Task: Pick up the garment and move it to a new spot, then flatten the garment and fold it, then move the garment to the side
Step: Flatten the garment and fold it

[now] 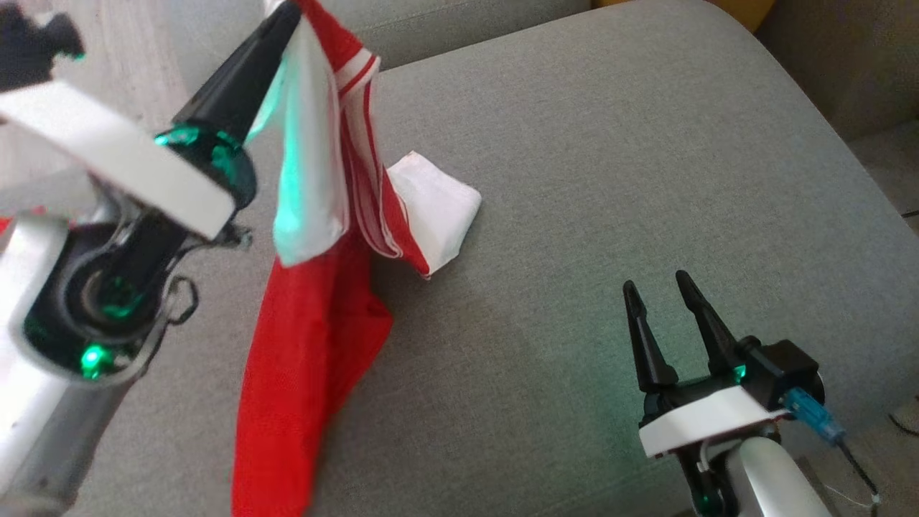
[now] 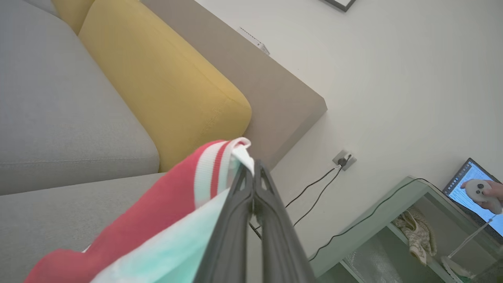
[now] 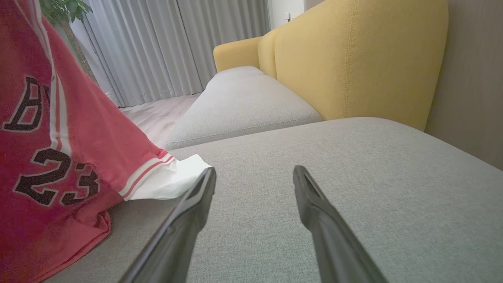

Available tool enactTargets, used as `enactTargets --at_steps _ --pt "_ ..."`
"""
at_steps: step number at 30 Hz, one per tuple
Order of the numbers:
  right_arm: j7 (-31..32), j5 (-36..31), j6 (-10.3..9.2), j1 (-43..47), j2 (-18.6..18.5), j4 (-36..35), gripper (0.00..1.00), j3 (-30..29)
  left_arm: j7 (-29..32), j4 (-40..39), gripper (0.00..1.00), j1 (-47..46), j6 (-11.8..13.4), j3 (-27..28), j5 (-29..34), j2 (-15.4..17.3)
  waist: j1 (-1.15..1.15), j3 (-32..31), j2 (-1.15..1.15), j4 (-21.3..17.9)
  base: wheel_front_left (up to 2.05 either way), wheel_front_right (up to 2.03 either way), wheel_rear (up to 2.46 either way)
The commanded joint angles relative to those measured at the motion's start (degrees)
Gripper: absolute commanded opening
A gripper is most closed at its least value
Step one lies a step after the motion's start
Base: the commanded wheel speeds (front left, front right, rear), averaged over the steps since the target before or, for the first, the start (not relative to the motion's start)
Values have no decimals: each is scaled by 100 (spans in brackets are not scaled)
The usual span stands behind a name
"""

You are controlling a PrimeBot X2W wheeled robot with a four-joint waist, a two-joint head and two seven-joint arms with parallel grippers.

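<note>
The garment (image 1: 316, 345) is a red jersey with white striped trim and white sleeves, hanging from my left gripper (image 1: 291, 11), which is shut on its top edge high at the upper left. Its lower part and a white sleeve (image 1: 434, 208) rest on the grey sofa seat (image 1: 610, 179). In the left wrist view the closed fingers (image 2: 251, 196) pinch the striped hem (image 2: 214, 169). The right wrist view shows the jersey (image 3: 51, 157) with black lettering and "23" at the left. My right gripper (image 1: 657, 287) stands open and empty over the seat at the lower right.
Yellow back cushions (image 3: 353, 59) and a brown side panel (image 2: 267, 90) border the seat. A second grey cushion (image 3: 243, 102) lies beyond. Off the sofa stand a glass shelf unit (image 2: 397, 224), wall socket cables (image 2: 326, 184) and a laptop (image 2: 471, 188) with a person's hand.
</note>
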Motion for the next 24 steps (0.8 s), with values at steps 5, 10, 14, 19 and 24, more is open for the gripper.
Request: enactTargets --at_steps 5,10,14,19,24 --pt "-37 24 -4 -232 -16 -176 100 155 202 221 0 -763 -14 -200 102 -299 0 112 0 -92 0 0 0" --pt "-37 82 -4 -388 -16 -184 100 250 253 893 0 -1043 -79 -797 275 -981 0 236 0 -296 0 0 0" --pt "-37 190 -4 -499 -16 -212 100 335 327 1633 0 -1331 -168 -1341 529 -1541 0 419 0 -587 0 0 0" --pt "-37 310 -4 -518 -16 -247 100 354 169 2311 29 -1515 -225 -1621 722 -2078 0 589 0 -803 0 0 0" --pt "-37 364 -4 -513 -16 -268 100 336 38 2661 100 -1510 -317 -1737 780 -2339 0 652 0 -888 0 0 0"
